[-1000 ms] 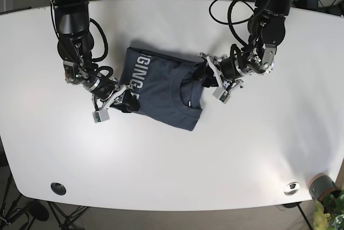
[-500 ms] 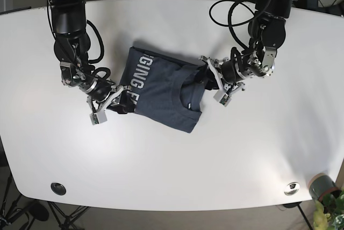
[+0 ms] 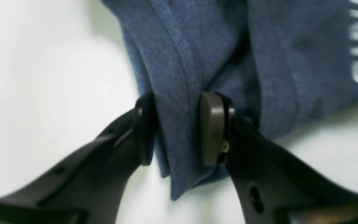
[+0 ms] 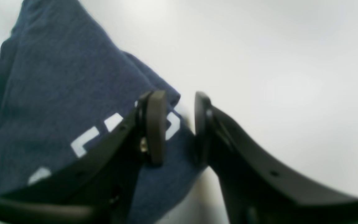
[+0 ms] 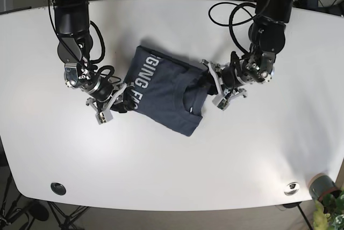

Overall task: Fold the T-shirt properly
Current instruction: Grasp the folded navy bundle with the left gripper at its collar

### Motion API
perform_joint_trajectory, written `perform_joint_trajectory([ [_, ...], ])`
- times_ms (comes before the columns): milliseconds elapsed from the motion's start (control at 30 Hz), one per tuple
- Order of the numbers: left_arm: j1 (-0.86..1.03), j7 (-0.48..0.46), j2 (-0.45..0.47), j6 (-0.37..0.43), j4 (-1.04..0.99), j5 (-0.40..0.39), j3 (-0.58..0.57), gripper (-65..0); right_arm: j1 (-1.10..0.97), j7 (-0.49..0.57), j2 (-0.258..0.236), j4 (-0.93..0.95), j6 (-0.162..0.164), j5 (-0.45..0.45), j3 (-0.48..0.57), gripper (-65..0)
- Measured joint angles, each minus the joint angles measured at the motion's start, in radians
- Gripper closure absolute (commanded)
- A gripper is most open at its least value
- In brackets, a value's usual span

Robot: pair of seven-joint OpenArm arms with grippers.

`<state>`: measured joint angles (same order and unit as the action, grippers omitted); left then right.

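Pinching the shirt at opposite ends, my left gripper clamps the thick folded collar-side edge, my right gripper a thin lettered corner; cloth lies between them on the table.

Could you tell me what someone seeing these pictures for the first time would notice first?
A folded dark-blue T-shirt with pale lettering lies near the middle of the white table, and an arm grips each end of it. The left gripper pinches a fold on the collar side in its close-up; the right gripper straddles the lettered corner. A small potted plant sits at the base view's bottom-right corner.
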<state>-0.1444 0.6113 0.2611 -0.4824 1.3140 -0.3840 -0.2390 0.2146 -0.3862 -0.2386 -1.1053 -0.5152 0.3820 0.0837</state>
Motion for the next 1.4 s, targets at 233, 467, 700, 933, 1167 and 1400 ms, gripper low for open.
perform_joint_trajectory([
  [233,-0.132,-0.027,-0.001,-0.004,-0.158,0.007,-0.042,-21.8,-0.085,0.016,-0.002,-0.08,-0.001,0.01,-0.005,-14.6],
  [467,-0.216,-0.093,0.001,-0.002,-0.266,0.016,-0.098,-21.8,-0.195,0.006,0.01,-0.201,0.002,0.007,-0.005,-14.6],
  [700,-0.303,-0.143,-0.01,-0.001,-0.382,0.023,-0.148,-21.8,-0.304,0.004,0.045,-0.299,0.01,0.006,0.002,-14.6],
  [933,-0.36,-0.164,-0.065,0.011,-0.47,0.037,-0.148,-21.8,-0.378,-0.001,0.094,-0.358,0.014,0.003,0.002,-14.6],
  [1167,-0.386,-0.14,-0.103,0.02,-0.482,0.056,-0.15,-21.8,-0.391,-0.018,0.134,-0.375,0.016,-0.015,0.056,-14.4],
  [1400,-0.388,-0.134,-0.101,0.018,-0.48,0.06,-0.152,-21.8,-0.389,-0.029,0.133,-0.375,0.013,-0.016,0.06,-14.4],
])
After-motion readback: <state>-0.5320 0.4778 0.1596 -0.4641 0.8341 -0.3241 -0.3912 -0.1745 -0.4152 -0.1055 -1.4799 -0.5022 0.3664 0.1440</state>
